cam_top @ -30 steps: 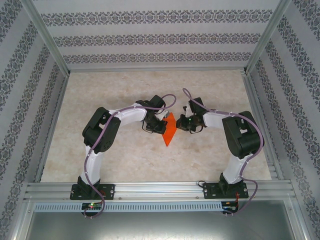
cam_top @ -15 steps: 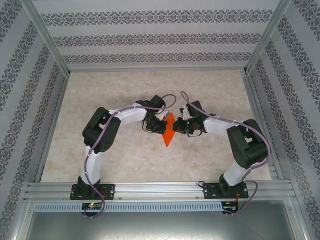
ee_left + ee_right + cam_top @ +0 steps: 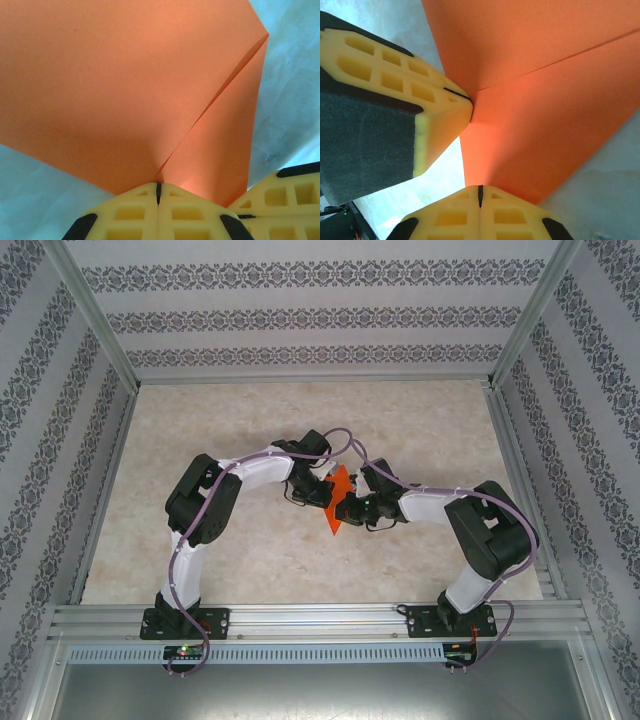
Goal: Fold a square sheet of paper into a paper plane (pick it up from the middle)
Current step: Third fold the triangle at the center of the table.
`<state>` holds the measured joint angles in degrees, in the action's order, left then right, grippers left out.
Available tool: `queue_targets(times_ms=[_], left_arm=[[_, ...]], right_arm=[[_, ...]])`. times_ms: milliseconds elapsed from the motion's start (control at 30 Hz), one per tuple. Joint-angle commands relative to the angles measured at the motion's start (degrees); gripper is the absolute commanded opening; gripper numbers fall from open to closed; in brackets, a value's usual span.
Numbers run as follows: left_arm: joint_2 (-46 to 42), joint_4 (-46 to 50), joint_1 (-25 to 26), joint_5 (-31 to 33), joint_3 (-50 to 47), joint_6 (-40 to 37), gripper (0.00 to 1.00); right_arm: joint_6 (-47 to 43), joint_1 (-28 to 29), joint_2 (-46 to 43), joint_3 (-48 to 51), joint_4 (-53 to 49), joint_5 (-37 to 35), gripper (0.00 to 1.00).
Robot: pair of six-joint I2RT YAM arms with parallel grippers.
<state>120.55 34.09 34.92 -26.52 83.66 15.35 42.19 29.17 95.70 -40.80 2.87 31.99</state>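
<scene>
Top external view: the right gripper (image 3: pixel 350 508) has come in from the right. A moment ago it was off to the side of the square sheet of paper (image 3: pixel 339 483); now it is right up against it. The left gripper (image 3: pixel 316 492) has stayed put on the paper's left side.

The orange paper sits between them, over the middle of the table (image 3: pixel 230 420), with a fold line running across it (both wrist views show it well). The left gripper's jaws are squeezed tight on the paper's edge. The right gripper's jaws are squeezed tight too, and they look to be pressing on the paper just beside the left one. So only the left arm has the paper now, and I think the right one is pressing the fold. It is not a plane yet.

The table top is pale and marbled. Walls (image 3: pixel 320 315) with grey flower stripes stand on three sides, and a metal rail (image 3: pixel 320 618) runs along the near edge.
</scene>
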Motion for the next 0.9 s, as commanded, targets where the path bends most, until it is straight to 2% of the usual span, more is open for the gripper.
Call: queue_targets(times_ms=[0, 433, 867], left_arm=[[6.6, 4.94, -0.38, 10.09, -3.14, -1.01, 0.04], [7.51, 5.06, -0.38, 10.36, -2.71, -1.2, 0.04], [8.52, 5.64, -0.46, 10.83, -1.96, -1.65, 0.04]], right_arm=[[0.58, 0.92, 0.28, -0.03, 1.52, 0.45, 0.0], [-1.86, 1.06, 3.53, -1.35, -1.29, 1.31, 0.0], [-6.12, 3.92, 0.27, -0.73, -8.97, -1.11, 0.0]])
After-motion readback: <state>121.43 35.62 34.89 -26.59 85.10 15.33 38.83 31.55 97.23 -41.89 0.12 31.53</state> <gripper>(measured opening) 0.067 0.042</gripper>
